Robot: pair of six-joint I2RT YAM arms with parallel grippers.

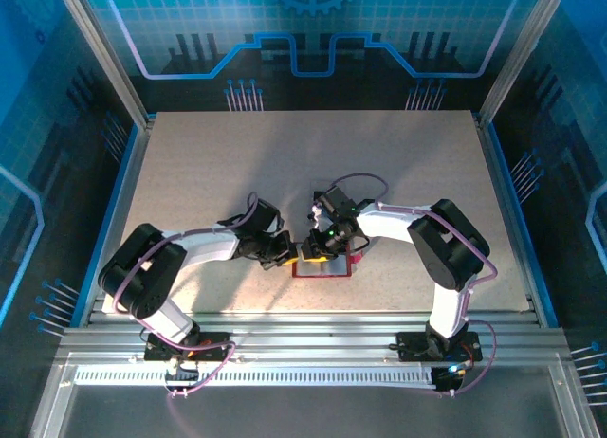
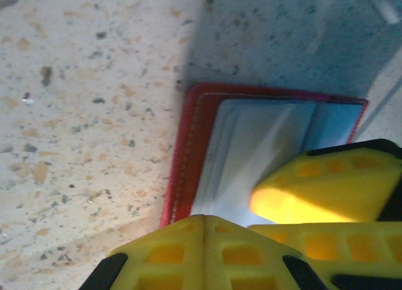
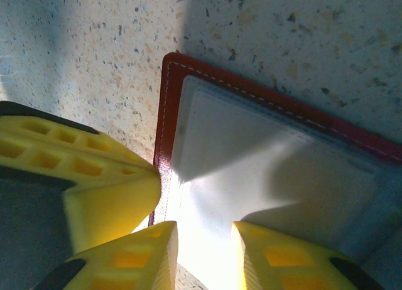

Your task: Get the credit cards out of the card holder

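1. The step in hand is reaching into the open card holder point(image 1: 322, 266), which lies at the middle of the surface's point(image 1: 285, 154) near edge. The credit cards point(image 2: 336, 123) seem pocketed.
2. Next, the right tool point(image 3: 204, 240), released over the pale pocket, must pinch a card's edge.
3. The left tool point(image 2: 204, 224), clenched, apparently pins the holder's edge. Both arms bend inward.

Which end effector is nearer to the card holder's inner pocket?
Right. The right end effector sits over the pocket, jaws apart; the left end effector is shut at the card holder's red edge.
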